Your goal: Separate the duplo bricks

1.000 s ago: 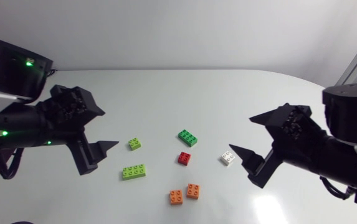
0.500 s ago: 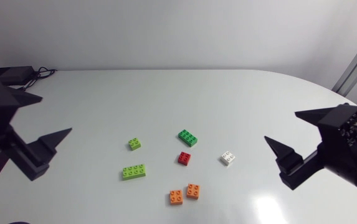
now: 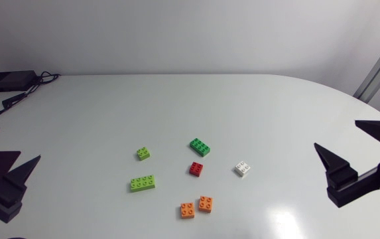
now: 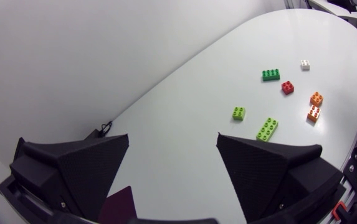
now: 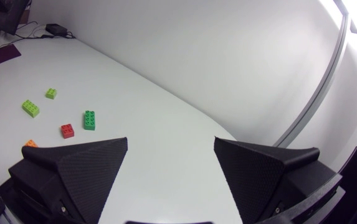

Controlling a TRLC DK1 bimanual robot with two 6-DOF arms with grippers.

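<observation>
Our left end effector (image 4: 172, 140) and right end effector (image 5: 171, 140) both gape wide and empty, well apart from the loose duplo bricks (image 3: 196, 168) scattered on the desk (image 3: 243, 106).

A: Which surface fills the head view?
B: A glossy white table (image 3: 243, 99), its far edge curving round toward the right; a soft patch of reflected light (image 3: 284, 219) lies on its near right part.
A: And behind it?
B: A plain pale-grey wall (image 3: 190, 33), unbroken. At the table's far left corner rests a small black box (image 3: 7, 81) with cables (image 3: 44, 78); a dark maroon mat (image 4: 117, 202) lies near that corner.
</observation>
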